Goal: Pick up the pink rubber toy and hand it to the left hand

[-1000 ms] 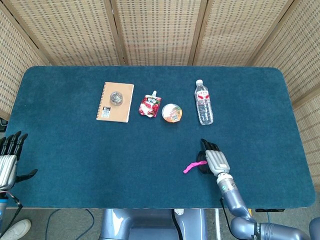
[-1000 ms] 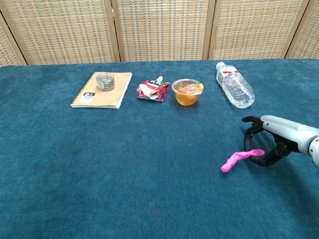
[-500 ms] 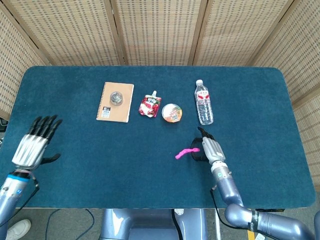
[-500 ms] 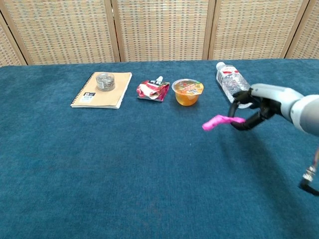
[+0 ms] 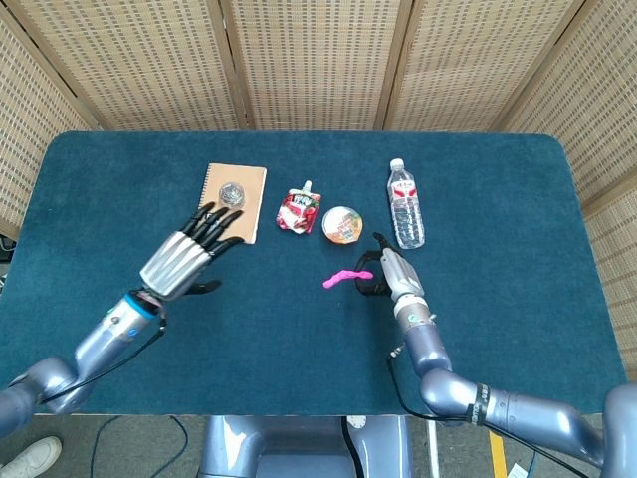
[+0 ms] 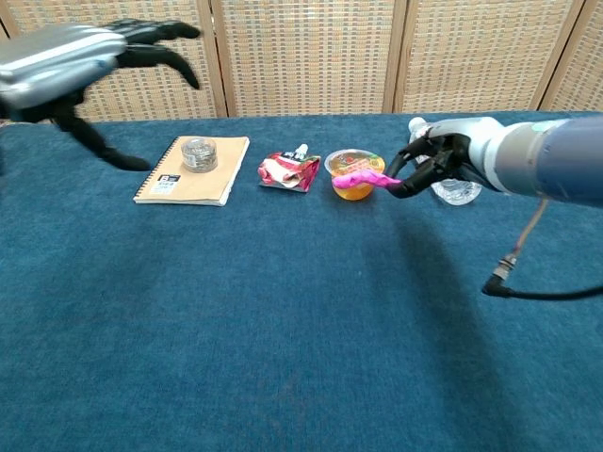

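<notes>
Dark blue carpeted tabletop (image 5: 299,398) carried a tan spiral notebook (image 5: 230,203), red-white snack pouch (image 5: 300,211), orange jelly cup (image 5: 341,225) and clear plastic water bottle (image 5: 405,205), in a row.

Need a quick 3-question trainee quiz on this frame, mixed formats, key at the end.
1. True or false: the right hand holds the pink rubber toy clear of the table.
2. Multiple choice: what sits on the notebook? A) a water bottle B) a small round tin C) a jelly cup
3. Fill in: the left hand has its fingers ____ and holds nothing.

Key:
1. True; the chest view shows the toy lifted, level with the jelly cup.
2. B; the small round tin.
3. Spread.
</notes>
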Available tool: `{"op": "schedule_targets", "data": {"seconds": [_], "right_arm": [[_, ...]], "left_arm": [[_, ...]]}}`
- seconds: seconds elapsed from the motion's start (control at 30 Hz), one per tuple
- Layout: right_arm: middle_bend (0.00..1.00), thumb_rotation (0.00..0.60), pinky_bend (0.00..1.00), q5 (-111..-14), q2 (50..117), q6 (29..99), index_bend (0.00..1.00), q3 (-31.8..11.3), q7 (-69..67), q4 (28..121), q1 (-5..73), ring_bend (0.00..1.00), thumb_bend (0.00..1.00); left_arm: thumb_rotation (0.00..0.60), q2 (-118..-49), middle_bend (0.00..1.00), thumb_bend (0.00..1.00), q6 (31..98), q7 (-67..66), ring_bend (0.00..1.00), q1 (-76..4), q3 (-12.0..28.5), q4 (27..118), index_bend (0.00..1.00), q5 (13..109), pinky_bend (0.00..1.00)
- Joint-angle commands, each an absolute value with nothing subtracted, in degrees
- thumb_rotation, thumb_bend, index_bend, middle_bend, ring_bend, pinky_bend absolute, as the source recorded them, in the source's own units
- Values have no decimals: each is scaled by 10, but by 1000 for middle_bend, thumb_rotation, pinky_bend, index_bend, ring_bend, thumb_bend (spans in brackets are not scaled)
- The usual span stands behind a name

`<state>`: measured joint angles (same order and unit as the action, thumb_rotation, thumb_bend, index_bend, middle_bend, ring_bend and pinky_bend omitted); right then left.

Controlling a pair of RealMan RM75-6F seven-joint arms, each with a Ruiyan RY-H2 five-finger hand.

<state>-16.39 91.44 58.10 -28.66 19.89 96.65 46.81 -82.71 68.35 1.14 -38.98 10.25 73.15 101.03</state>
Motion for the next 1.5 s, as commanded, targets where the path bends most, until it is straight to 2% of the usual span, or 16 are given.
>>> {"op": "schedule_targets", "data": {"seconds": [0.03,0.2,0.43,0.87,1.1,1.5], "right_arm": [[24,600,0,-124,928,584,647,-306,203,948,496,0,601],[30,600,0,-68,936,581,653,-335,193,931,522,0,619],[34,600,0,-37,947,591,657,-357,193,929,559,0,625],[36,600,0,-21,950,604,660,-355,192,936,580,0,637],[38,600,0,-26,946,606,661,-348,184,946,577,0,639],[40,600,0,-29,941,602,662,-339,177,951,577,0,640]], "left_arm": [[600,-875,0,0,663,13,0,-440,115,688,279,1022,0],[600,-926,0,0,682,32,0,-485,113,618,315,1044,0],[600,-961,0,0,692,48,0,-516,111,587,327,1034,0],[600,-981,0,2,706,53,0,-522,99,565,386,1002,0],[600,-998,0,119,694,37,0,-525,101,566,435,972,0],[600,-1017,0,219,687,39,0,-539,99,558,476,952,0]]}}
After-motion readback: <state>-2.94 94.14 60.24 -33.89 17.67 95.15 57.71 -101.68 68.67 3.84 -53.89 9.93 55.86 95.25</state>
